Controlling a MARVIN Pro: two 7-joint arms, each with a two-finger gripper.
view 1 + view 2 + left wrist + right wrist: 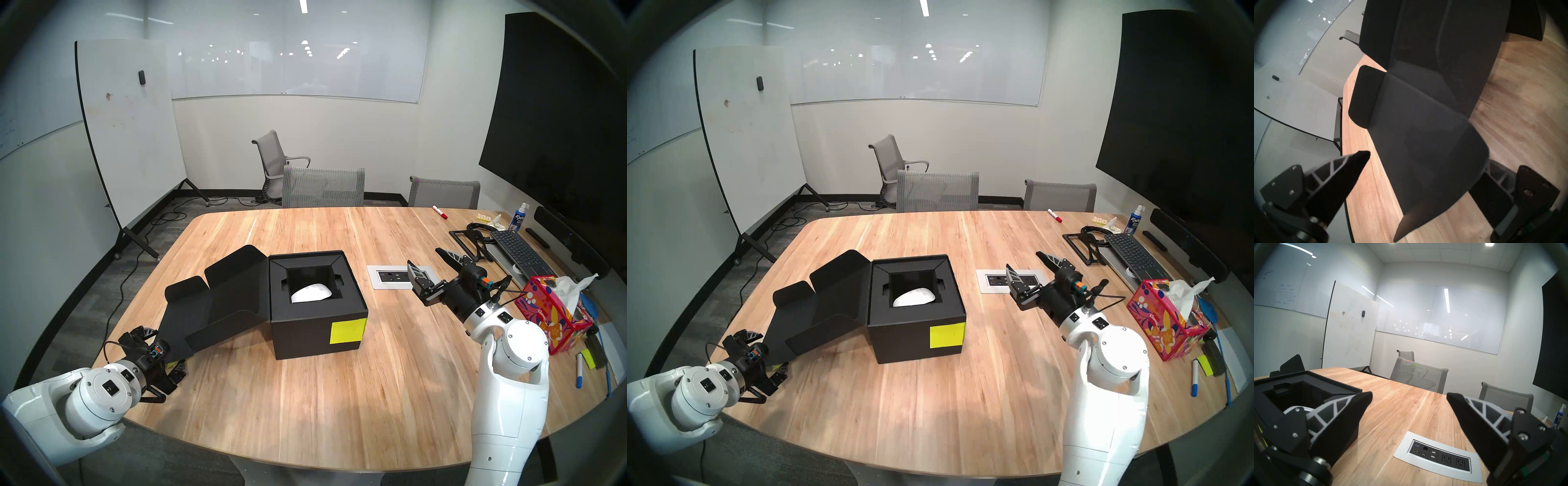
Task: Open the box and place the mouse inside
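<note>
Where the table (305,390) edge runs nearest the robot, the left gripper (159,353) sits low at the near left corner with its jaws spread wide. The end of the box's lid flap (203,312) reaches in between the two fingers; in the left wrist view one finger (1349,171) stands clear of the flap (1423,118), while the other finger is partly hidden behind the flap's edge, so contact there cannot be determined. The jaws are not closed on the flap.

The flap lies folded out and sloping down from the box (315,336) toward the left gripper. The box stands upright near the table's middle, open at the top, with a neon yellow-green label (347,331) on its near face. The mouse (310,292) rests inside the box's inner recess, well apart from both grippers.

The right gripper (431,263) hovers above the table to the right of the box, pointing level and away from the robot, jaws spread wide and empty. In the right wrist view the box (1305,389) and mouse (1294,409) appear beside its left finger. A power outlet panel (390,276) is set in the table below the right gripper. A patterned tissue box (549,314) stands at the right edge, and a keyboard (519,253) lies beyond.
</note>
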